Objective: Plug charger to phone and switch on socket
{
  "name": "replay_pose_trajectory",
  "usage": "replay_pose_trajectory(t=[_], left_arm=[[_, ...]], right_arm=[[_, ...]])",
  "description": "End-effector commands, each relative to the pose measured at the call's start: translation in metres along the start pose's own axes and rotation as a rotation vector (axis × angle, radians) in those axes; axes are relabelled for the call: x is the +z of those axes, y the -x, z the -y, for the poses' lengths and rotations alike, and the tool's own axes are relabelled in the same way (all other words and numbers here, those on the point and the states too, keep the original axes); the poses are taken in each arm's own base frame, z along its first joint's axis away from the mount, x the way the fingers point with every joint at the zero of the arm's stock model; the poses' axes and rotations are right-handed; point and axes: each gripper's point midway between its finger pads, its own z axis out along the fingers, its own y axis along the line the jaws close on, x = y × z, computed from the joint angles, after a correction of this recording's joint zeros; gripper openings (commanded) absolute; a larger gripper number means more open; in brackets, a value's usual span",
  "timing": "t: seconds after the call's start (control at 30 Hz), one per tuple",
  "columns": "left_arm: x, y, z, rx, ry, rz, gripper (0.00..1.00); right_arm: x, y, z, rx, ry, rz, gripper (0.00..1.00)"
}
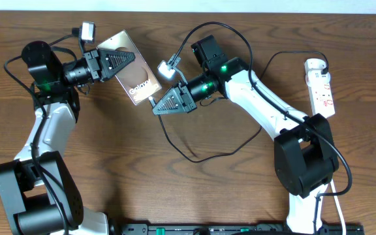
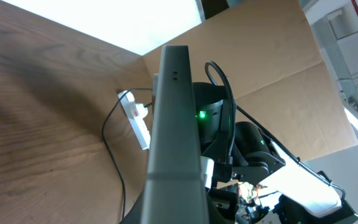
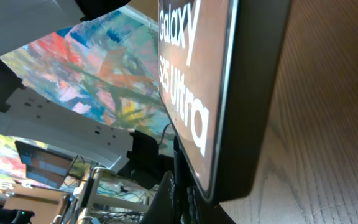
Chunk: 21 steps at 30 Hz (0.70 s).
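A: Two grippers, both busy? Grip of each?

B: Left gripper: clamped shut across the phone, over its faces from the left long side. Right gripper: closed nearly to a point, seemingly pinching the charger at its plug tip, just beside the phone's near short edge. Plug itself too small to confirm.

A: Phone's place and heading?

B: Upper-middle of the table, left of centre, lettered face up. Long axis diagonal, far-left to near-right; near end pointing at the right gripper. Lifted, not resting on the table.

A: Best way through the plugging step?

B: Probably: hold the phone dead steady with the left. Line the plug up along that diagonal, level with the port, then push straight in, no sideways force. Keep slack in the cable. Leave the socket, well apart at the far right, for afterwards.
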Motion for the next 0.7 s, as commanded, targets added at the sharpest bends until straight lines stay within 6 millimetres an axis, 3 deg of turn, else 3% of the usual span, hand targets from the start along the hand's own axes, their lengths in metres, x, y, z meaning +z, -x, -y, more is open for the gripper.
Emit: replay_pose_trajectory(t=[0.0,0.67], left_arm=[[0.0032,-0.0093,0.0132,0.064,-0.040,-0.061,0.07],[0.0031,-0.0093,0.0132,0.075,-0.040,-0.061,0.07]], right_arm=[[0.0002,0.0054,-0.0156,-0.015,0.060,0.008,0.01],[0.0085,0.0025,-0.0188,-0.016,0.068,-0.009,0.01]])
